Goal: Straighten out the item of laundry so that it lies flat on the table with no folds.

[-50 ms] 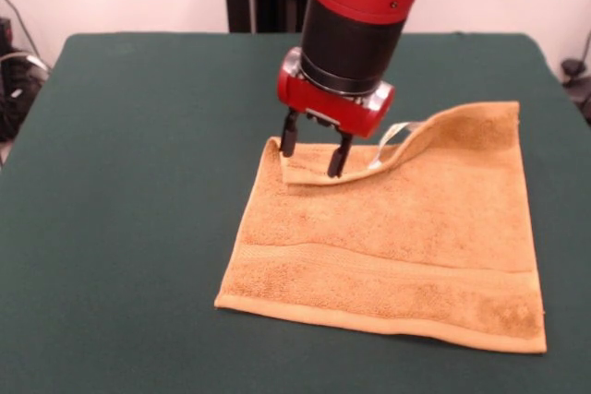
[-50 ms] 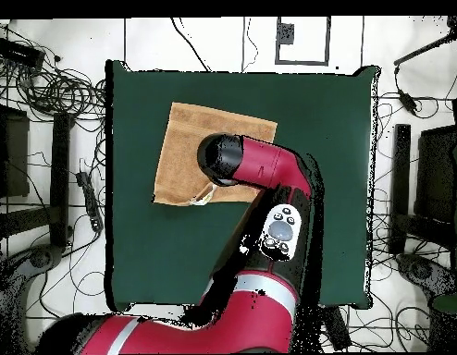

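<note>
The golden-orange item of laundry (image 1: 397, 246) lies on the green table (image 1: 138, 182), right of centre. Its near part is flat, with a woven band across it. Its far edge is folded over toward the near side into a raised curl (image 1: 434, 131), and a small white tag (image 1: 392, 140) shows under the curl. My gripper (image 1: 312, 161) stands open at the towel's far left corner, with both fingers in the air above the towel. In the overhead view the arm's wrist (image 2: 223, 159) covers the gripper and part of the towel (image 2: 191, 139).
Green cloth (image 2: 334, 139) shows on every side of the towel. Cables and stands (image 2: 56, 92) lie on the floor beyond the table's edges.
</note>
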